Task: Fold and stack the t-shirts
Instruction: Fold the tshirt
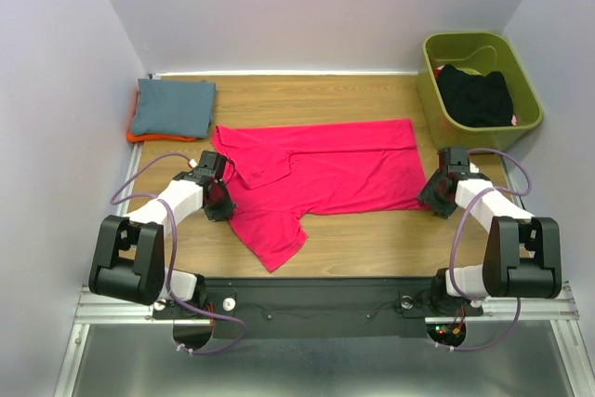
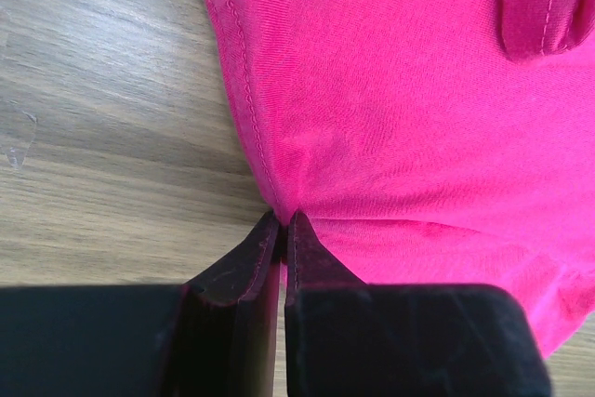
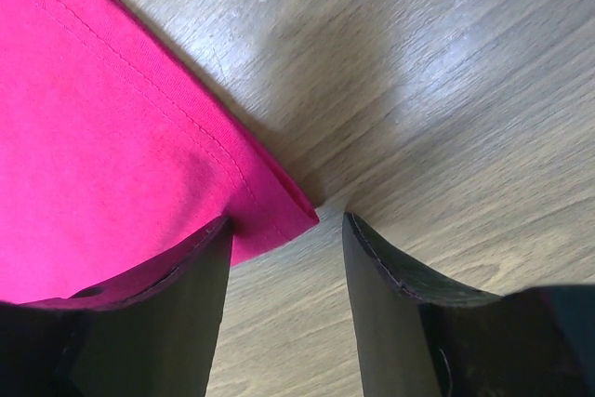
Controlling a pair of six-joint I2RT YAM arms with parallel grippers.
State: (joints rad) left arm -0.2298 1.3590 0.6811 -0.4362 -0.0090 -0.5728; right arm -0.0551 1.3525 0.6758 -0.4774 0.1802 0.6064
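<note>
While the magenta-pink t-shirt [image 1: 321, 174] lies spread across the middle of the wooden table [image 1: 372, 239], both arms reach in from its two ends. The shirt lies crosswise, with a flap of cloth turned over on its left part and a pointed piece trailing toward the near edge of the table.

The left arm [image 1: 181, 197] sits at the shirt's left edge. In the left wrist view its jaws are pinched almost together, the black fingertips [image 2: 242, 276] nipping a small pucker of the pink cloth [image 2: 390, 118] right at the stitched hem.

The right arm [image 1: 474, 197] sits at the shirt's right end. In the right wrist view its jaws stand apart with a clear gap between them, and the hemmed corner of the pink cloth [image 3: 93, 155] pokes into that gap. One finger [image 3: 167, 304] is against the cloth, while the other [image 3: 390, 295] is over bare wood, so nothing is gripped.

At the far left corner a folded slate blue-grey t-shirt [image 1: 172, 107] rests on top of an orange t-shirt [image 1: 149, 138], of which only an edge shows. At the far right, a black garment [image 1: 476, 95] lies bunched inside the olive-green bin [image 1: 432, 104].
</note>
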